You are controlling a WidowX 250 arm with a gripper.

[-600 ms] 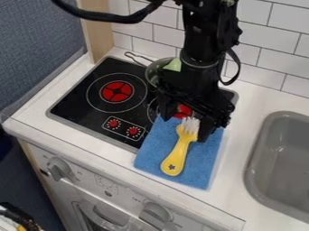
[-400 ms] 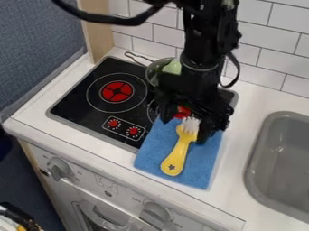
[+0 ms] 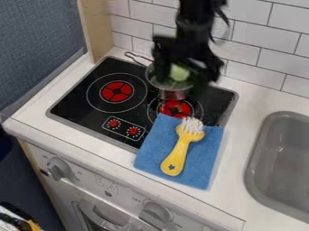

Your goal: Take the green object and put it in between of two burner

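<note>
And here's the white counter (image 3: 259, 97), carrying the black stovetop (image 3: 78, 106), with the sink (image 3: 256, 158) well off to the right. The arm (image 3: 194, 18) hangs in from the top edge, its pincer (image 3: 188, 70) over the pot; that's wide apart, but whether it's clamped on something, I can't tell! Blue towel (image 3: 202, 158) overlapping the stove's front edge, then the left burner (image 3: 116, 91) and the right burner (image 3: 175, 108), a narrow strip of stovetop between them. Behind it sits the pot (image 3: 172, 94), its rim and handle edging the route. Yellow brush (image 3: 178, 155) on the towel, bristles right up near the right burner.

And smallest, the green object (image 3: 179, 72): it's under the pincer and, through the blur, probably inside the pot. So the placing isn't done; a sure hold, a lift over the rim and a careful drop into that strip all look to be left.
</note>
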